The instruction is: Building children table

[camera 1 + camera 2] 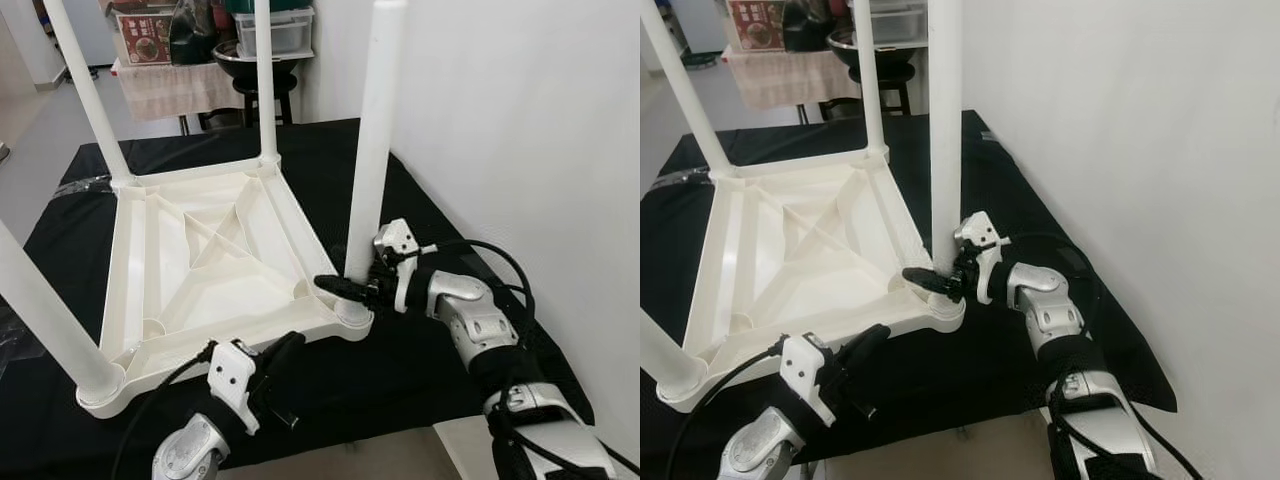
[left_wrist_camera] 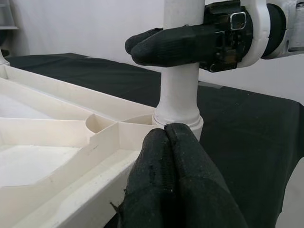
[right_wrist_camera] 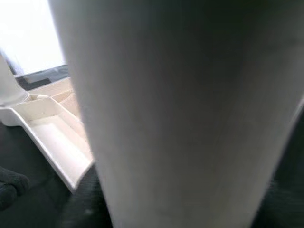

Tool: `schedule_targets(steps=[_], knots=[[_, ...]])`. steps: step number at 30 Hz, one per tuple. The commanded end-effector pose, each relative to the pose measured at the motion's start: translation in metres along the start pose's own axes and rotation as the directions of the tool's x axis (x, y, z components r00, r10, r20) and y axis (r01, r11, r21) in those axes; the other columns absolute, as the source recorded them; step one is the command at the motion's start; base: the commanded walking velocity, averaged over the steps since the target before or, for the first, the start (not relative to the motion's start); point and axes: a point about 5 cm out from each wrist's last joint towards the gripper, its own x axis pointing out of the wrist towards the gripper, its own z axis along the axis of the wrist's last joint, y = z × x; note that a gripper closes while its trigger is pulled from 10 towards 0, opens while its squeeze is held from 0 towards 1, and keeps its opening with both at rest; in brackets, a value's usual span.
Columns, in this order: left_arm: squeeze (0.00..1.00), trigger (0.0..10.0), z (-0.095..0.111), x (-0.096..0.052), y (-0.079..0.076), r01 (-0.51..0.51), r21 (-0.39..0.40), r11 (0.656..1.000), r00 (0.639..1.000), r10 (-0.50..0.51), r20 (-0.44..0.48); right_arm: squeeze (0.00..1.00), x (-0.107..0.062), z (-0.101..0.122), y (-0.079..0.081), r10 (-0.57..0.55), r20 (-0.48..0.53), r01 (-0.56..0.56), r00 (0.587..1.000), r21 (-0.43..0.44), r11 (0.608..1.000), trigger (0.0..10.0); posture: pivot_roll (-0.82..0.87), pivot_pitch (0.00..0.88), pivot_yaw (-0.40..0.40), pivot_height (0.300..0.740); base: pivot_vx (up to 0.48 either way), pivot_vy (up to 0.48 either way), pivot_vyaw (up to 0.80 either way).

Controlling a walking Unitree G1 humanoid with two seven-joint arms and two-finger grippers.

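A white plastic children's table (image 1: 215, 250) lies upside down on a black cloth, with its legs pointing up. The near right leg (image 1: 370, 150) stands in its corner socket (image 2: 178, 116). My right gripper (image 1: 325, 284) is low at that leg, its two black fingers (image 2: 161, 42) on either side of the leg just above the socket. The leg's white shaft (image 3: 180, 109) is very close in the right wrist view. My left gripper (image 1: 290, 345) is shut with nothing in it, its tips (image 2: 166, 135) at the table's front rim beside the same corner.
A white wall (image 1: 520, 120) runs close along the right side. The black cloth (image 1: 400, 370) ends near my arms in front. At the back stand a cloth-covered stand with boxes (image 1: 160, 60) and a stool holding a dark bowl (image 1: 245, 65).
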Motion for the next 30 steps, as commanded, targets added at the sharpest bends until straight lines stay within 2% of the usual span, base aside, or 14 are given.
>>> schedule_targets(steps=[1,8,13,15,16,17,18,20,21,22,24,28,29,30], knots=[[0.00,10.0,-0.003,0.000,-0.001,-0.005,-0.014,1.000,1.000,0.005,-0.012,0.00,0.007,0.002,0.000,0.018,0.000,-0.018,1.000,0.016,1.000,0.0,0.07,0.000,-0.050,0.740,0.000,0.000,0.00],[0.00,10.0,-0.002,0.001,-0.002,-0.004,-0.014,1.000,1.000,0.004,-0.008,0.00,-0.007,-0.010,-0.007,-0.034,-0.007,0.034,0.999,0.039,0.999,0.0,0.06,0.000,-0.045,0.740,0.000,0.000,0.00],[0.00,10.0,-0.002,0.001,-0.002,-0.003,-0.013,1.000,1.000,0.003,-0.008,0.00,-0.013,-0.027,-0.001,-0.126,-0.035,0.126,0.991,0.012,0.992,0.0,0.04,0.000,-0.042,0.740,0.000,0.000,0.00],[0.00,10.0,-0.001,0.000,-0.001,-0.004,-0.013,1.000,1.000,0.003,-0.009,0.00,-0.012,-0.049,0.010,-0.345,-0.083,0.347,0.935,0.011,0.938,0.0,0.03,0.000,-0.041,0.740,0.000,0.000,0.00],[0.00,10.0,-0.001,0.000,-0.001,-0.004,-0.013,1.000,1.000,0.003,-0.009,0.00,-0.012,-0.049,0.010,-0.345,-0.083,0.347,0.935,0.011,0.938,0.0,0.03,0.000,-0.041,0.740,0.000,0.000,0.00],[0.00,10.0,0.000,-0.001,0.000,-0.004,-0.012,1.000,1.000,0.004,-0.009,0.00,-0.011,-0.059,0.015,-0.507,-0.109,0.512,0.855,0.014,0.859,0.0,0.02,0.001,-0.032,0.740,0.000,0.000,0.00],[0.00,10.0,0.001,-0.001,0.001,-0.003,-0.010,1.000,1.000,0.003,-0.010,0.00,-0.009,-0.074,0.036,-0.626,-0.144,0.639,0.767,0.067,0.767,0.0,0.01,0.015,-0.020,0.740,0.000,0.000,0.00],[0.00,10.0,0.002,0.000,0.005,0.000,-0.005,1.000,1.000,0.000,-0.013,0.00,0.006,-0.082,0.080,-0.670,-0.164,0.688,0.724,0.111,0.717,0.0,-0.01,0.036,0.002,0.740,0.000,0.000,0.00],[0.00,10.0,0.002,0.000,0.005,0.000,-0.005,1.000,1.000,0.000,-0.013,0.00,0.006,-0.082,0.080,-0.670,-0.164,0.688,0.724,0.111,0.717,0.0,-0.01,0.036,0.002,0.740,0.000,0.000,0.00],[0.00,10.0,0.003,0.002,0.005,0.003,-0.002,1.000,1.000,-0.003,-0.013,0.00,0.015,-0.078,0.088,-0.623,-0.137,0.637,0.770,0.103,0.764,0.0,-0.02,0.045,0.009,0.740,0.000,0.000,0.00],[0.00,10.0,0.004,0.006,0.006,0.010,0.001,1.000,1.000,-0.010,-0.012,0.00,0.021,-0.069,0.074,-0.584,-0.108,0.591,0.805,0.056,0.805,0.0,0.00,0.046,-0.005,0.740,0.000,0.000,0.00],[0.00,10.0,0.005,0.009,0.007,0.009,0.001,1.000,1.000,-0.009,-0.007,0.00,0.022,-0.060,0.062,-0.580,-0.087,0.585,0.810,0.050,0.810,0.0,0.00,0.048,-0.007,0.740,0.000,0.000,0.00],[0.00,10.0,0.006,0.010,0.008,0.002,0.003,1.000,1.000,-0.002,-0.001,0.00,0.021,-0.052,0.051,-0.592,-0.066,0.595,0.803,0.051,0.802,7.0,0.00,0.042,-0.009,0.740,0.000,0.000,0.00],[0.00,10.0,0.007,0.011,0.008,-0.005,0.005,1.000,1.000,0.005,0.005,0.00,0.022,-0.041,0.041,-0.566,-0.036,0.567,0.824,0.063,0.822,10.0,0.00,0.043,-0.011,0.740,0.000,0.000,0.00]])
